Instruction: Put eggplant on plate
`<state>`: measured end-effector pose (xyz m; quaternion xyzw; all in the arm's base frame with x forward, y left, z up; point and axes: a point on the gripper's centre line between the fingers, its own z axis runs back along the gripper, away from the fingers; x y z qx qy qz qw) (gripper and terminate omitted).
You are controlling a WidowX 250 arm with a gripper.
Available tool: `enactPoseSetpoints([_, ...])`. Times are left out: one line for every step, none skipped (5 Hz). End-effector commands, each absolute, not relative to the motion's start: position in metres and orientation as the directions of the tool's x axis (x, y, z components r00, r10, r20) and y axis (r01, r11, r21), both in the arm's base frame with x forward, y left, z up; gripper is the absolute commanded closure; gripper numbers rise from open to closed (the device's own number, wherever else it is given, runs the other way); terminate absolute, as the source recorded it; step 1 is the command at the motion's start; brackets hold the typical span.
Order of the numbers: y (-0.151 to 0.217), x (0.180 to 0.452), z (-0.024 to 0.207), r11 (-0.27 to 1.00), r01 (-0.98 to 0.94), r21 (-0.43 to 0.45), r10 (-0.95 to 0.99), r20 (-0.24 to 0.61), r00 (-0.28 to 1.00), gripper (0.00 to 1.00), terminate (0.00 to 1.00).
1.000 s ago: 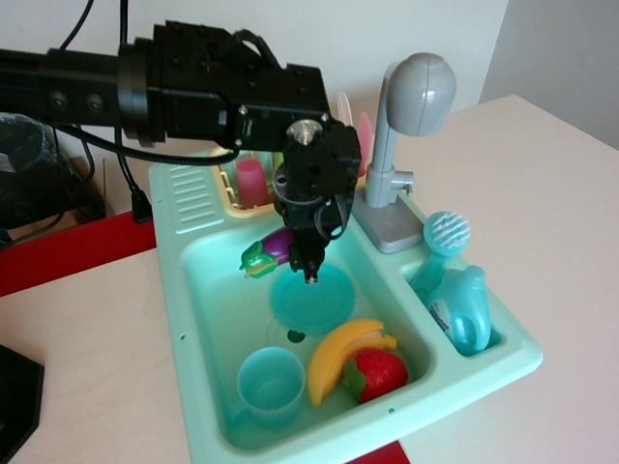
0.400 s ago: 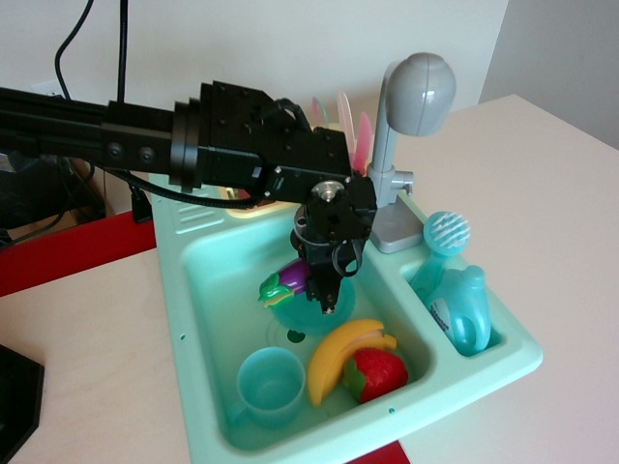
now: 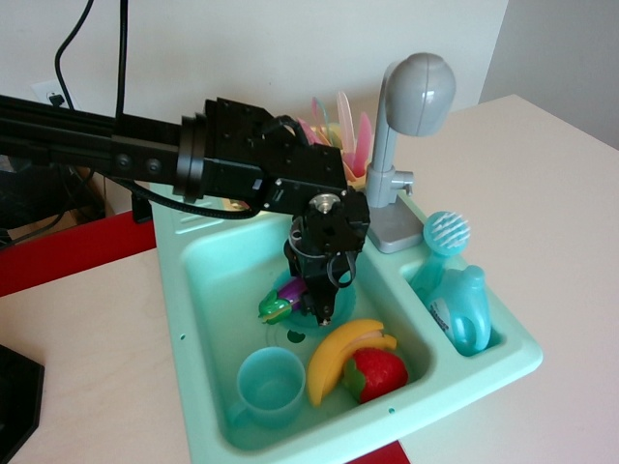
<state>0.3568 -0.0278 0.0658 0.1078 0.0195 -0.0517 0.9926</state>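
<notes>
Holding eggplant [image 3: 281,298] low over plate [image 3: 302,327], gripper [image 3: 317,307] opening, banana [image 3: 343,356] beside

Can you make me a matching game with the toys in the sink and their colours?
Things:
1. eggplant
2. banana
3. strawberry
4. cup

Colours:
A. red
B. teal
C. purple with a green cap
D. yellow

Right pairs: 1-C, 2-D, 3-A, 4-B.

A banana [image 3: 343,356], strawberry [image 3: 377,374] and cup [image 3: 270,385] lie in the sink [image 3: 208,280].
</notes>
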Motion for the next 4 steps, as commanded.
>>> enactPoseSetpoints([-0.021, 0.350, 0.118, 0.977, 0.046, 0.210, -0.062, 0.071, 0.996, 0.00, 0.00])
enactPoseSetpoints([-0.007, 0.338, 0.155, 0.985, 0.017, 0.174, -0.035, 0.102, 0.994, 0.00, 0.00])
enactPoseSetpoints([0.009, 0.322, 0.196, 0.995, -0.018, 0.096, 0.007, 0.120, 0.993, 0.00, 0.00])
enactPoseSetpoints([0.038, 0.296, 0.223, 0.986, -0.064, 0.154, 0.055, 0.062, 0.997, 0.00, 1.00])
